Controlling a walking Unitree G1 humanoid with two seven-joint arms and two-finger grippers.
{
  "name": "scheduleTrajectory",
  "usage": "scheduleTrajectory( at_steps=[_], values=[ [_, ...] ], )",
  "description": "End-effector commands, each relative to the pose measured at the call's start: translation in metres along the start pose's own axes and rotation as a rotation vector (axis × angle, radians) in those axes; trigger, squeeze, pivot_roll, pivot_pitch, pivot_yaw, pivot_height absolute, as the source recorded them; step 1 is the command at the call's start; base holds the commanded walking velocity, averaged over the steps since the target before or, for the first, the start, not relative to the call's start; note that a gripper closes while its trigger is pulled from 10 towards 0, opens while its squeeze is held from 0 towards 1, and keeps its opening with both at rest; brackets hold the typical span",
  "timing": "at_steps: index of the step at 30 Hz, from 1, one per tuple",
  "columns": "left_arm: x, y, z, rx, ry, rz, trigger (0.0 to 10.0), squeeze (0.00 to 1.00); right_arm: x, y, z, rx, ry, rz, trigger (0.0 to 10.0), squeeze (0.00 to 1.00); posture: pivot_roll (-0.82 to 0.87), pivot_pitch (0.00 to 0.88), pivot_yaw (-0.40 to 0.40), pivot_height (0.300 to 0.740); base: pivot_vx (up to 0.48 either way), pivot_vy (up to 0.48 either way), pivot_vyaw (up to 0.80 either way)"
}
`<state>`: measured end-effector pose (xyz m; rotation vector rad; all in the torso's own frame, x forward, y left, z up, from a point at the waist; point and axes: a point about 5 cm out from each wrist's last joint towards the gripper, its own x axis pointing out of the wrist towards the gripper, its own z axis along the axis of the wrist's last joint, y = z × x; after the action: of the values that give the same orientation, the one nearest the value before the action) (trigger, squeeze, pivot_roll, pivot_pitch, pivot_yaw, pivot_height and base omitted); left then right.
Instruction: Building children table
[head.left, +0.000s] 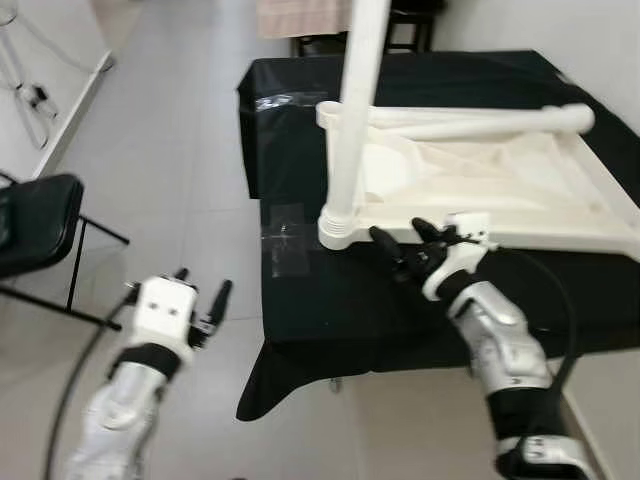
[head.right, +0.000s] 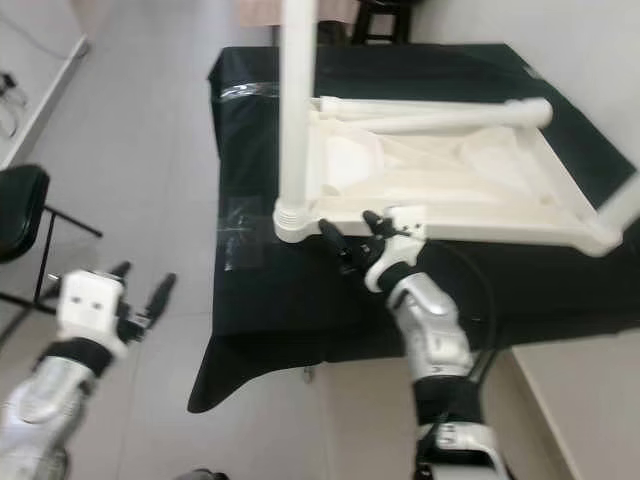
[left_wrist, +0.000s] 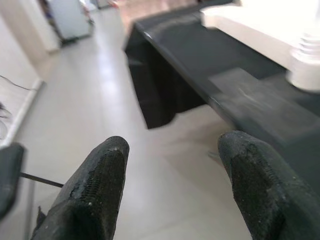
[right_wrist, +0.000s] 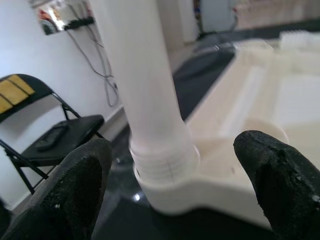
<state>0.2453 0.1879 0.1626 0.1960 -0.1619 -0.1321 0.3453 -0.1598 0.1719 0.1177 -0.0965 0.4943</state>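
Observation:
A white plastic children's tabletop (head.left: 480, 180) lies upside down on a black-draped table (head.left: 330, 300). One white leg (head.left: 355, 110) stands upright in its near-left corner socket (head.left: 338, 228). Another white leg (head.left: 470, 124) lies loose across the tabletop's far side. My right gripper (head.left: 405, 238) is open, just right of that socket, its fingers (right_wrist: 75, 190) spread towards the upright leg (right_wrist: 145, 95) without touching it. My left gripper (head.left: 203, 293) is open and empty, out over the floor left of the table.
A black folding chair (head.left: 35, 225) stands on the tiled floor at the left. Cables (head.left: 30, 100) hang by the left wall. A grey tape patch (head.left: 288, 240) marks the cloth near the table's left edge. Dark furniture (head.left: 400, 25) stands behind the table.

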Motion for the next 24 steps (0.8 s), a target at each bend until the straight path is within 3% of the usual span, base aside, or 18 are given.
scheduleTrajectory(
  at_steps=[1,2,12,18,24],
  values=[
    [-0.001,-0.003,0.0,-0.003,0.006,-0.018,10.0,0.0,-0.003,-0.004,0.006,-0.032,-0.026,-0.003,10.0,0.0,0.14,0.178,-0.055,0.74,0.442,0.0,0.8],
    [-0.001,-0.003,0.001,-0.004,0.005,-0.021,10.0,0.0,-0.003,-0.003,0.007,-0.072,-0.016,0.008,10.0,0.0,0.14,0.178,-0.054,0.74,0.442,0.0,0.0],
    [-0.001,-0.013,0.002,-0.028,0.009,-0.069,10.0,0.0,-0.008,-0.012,0.012,-0.125,-0.012,0.027,10.0,0.0,0.13,0.181,-0.049,0.74,0.432,0.0,0.0],
    [0.0,-0.026,0.002,-0.045,0.013,-0.131,10.0,0.0,-0.013,-0.002,0.016,-0.158,-0.014,0.19,10.0,0.0,0.13,0.183,-0.045,0.74,0.0,0.0,0.0],
    [-0.001,-0.031,0.0,-0.041,0.025,-0.161,10.0,0.0,-0.005,0.001,0.021,-0.179,-0.027,0.239,10.0,0.0,0.14,0.185,-0.046,0.74,0.0,0.0,0.0]
  ],
)
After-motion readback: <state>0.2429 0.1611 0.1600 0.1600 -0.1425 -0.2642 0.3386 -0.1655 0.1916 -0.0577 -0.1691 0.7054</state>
